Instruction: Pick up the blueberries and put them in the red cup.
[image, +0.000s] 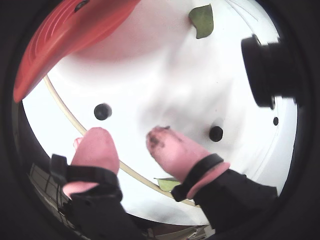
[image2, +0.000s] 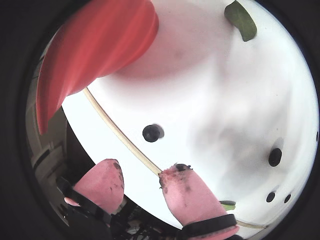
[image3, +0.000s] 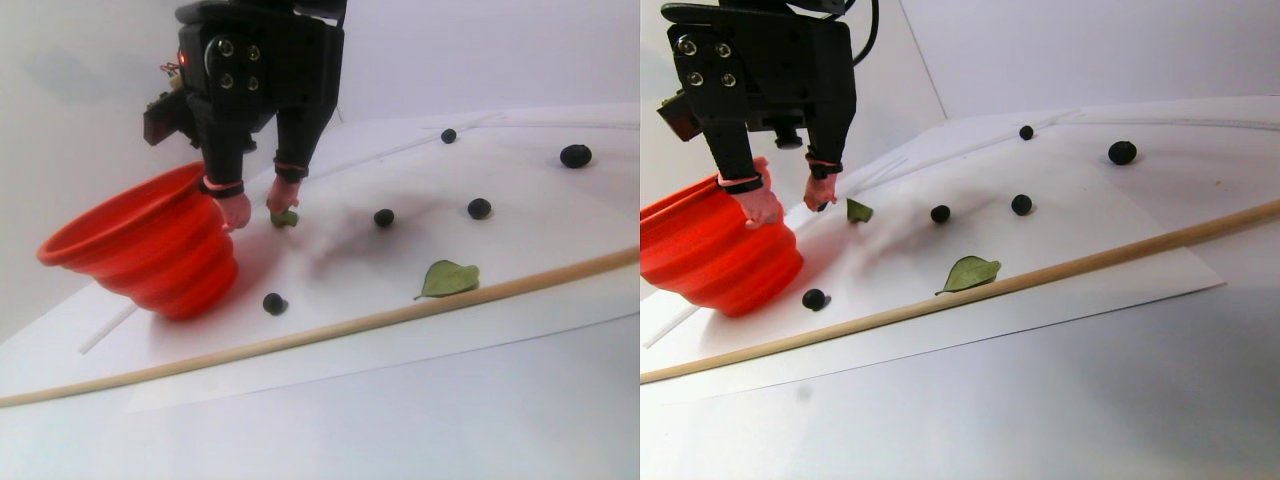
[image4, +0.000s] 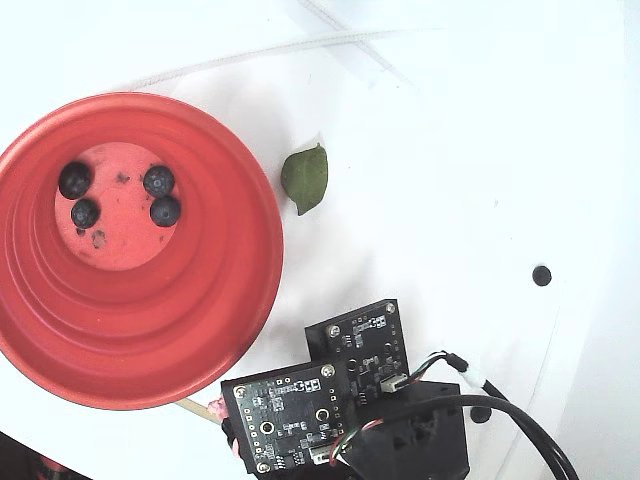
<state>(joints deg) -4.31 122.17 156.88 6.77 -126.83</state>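
The red cup (image4: 150, 330) stands on the white sheet with several blueberries (image4: 158, 181) on its bottom. More blueberries lie loose on the sheet: one (image: 102, 111) just ahead of the fingertips, another (image: 216, 133) to the right, others (image3: 384, 217) farther off. My gripper (image: 127, 132) is open and empty, its pink fingertips (image2: 186, 187) stained dark. It hangs low beside the cup's outer wall (image3: 150, 255), outside the cup. In the fixed view, circuit boards (image4: 320, 395) hide the fingertips.
A thin wooden stick (image3: 400, 312) runs along the sheet's edge and passes under the fingers (image2: 125, 137). Green leaves lie on the sheet: one (image3: 448, 278) near the stick, one (image3: 284, 217) by the gripper. A black lens housing (image: 270, 70) juts in at the right.
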